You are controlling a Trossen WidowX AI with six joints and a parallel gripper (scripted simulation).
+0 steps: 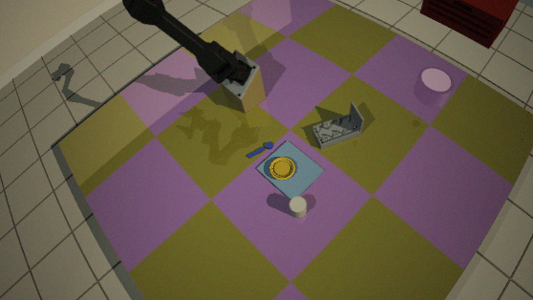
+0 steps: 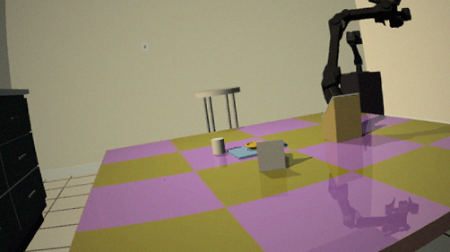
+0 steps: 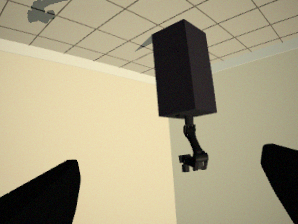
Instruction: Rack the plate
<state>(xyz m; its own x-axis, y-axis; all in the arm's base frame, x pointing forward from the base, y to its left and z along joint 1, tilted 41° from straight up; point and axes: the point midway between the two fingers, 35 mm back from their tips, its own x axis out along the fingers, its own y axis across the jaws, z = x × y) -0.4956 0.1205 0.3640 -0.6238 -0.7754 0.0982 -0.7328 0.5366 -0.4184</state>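
The yellow round plate (image 1: 282,168) (image 2: 250,145) lies flat on a light blue square mat (image 1: 306,173) (image 2: 241,153). The grey dish rack (image 1: 334,133) (image 2: 271,155) stands beside the mat, on the right in the top view, with a tall wall at one end. Its slots show only coarsely in the top view, and that wall hides them in the exterior view. My gripper (image 2: 392,19) (image 3: 173,163) is open and empty, high up and far from plate and rack. Its two dark fingers stand wide apart in the wrist view. It is outside the top view.
A blue spoon-like thing (image 1: 260,150) (image 2: 285,145) lies beside the mat. A white cylinder (image 1: 298,205) (image 2: 218,146) stands near the mat's corner opposite. The arm's base block (image 1: 250,93) (image 2: 346,119) stands on the table. A second arm on a dark pedestal (image 3: 185,75) is in the background.
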